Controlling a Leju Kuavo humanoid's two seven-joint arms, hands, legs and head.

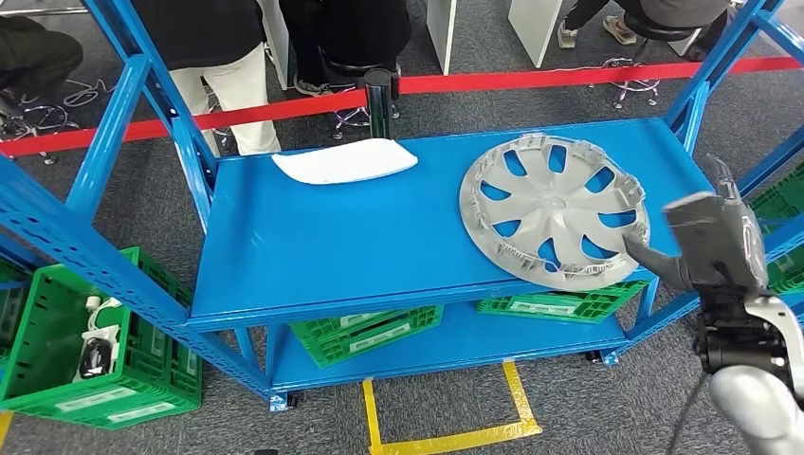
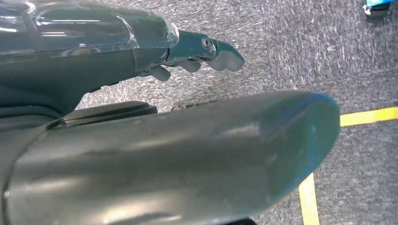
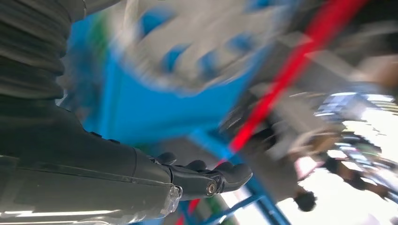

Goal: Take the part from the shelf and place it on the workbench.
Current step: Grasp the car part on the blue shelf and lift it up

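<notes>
Head view: round silver plastic wheel cover (image 1: pixel 553 210) lies flat on blue metal shelf (image 1: pixel 313 246), near right edge. Right hand (image 1: pixel 706 242) just beside its rim, spread, holding nothing. Left hand (image 2: pixel 197 54) hangs over floor, holding nothing, fingers loosely apart. Best: slide fingers under overhanging rim, thumb on top, squeeze firmly, lift level.

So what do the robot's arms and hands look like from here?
The right hand is grey with a thick grey thumb and darker fingers, on a black wrist and a silver forearm. The left hand shows a clear glossy cover, dark fingers with lighter grey tips.
</notes>
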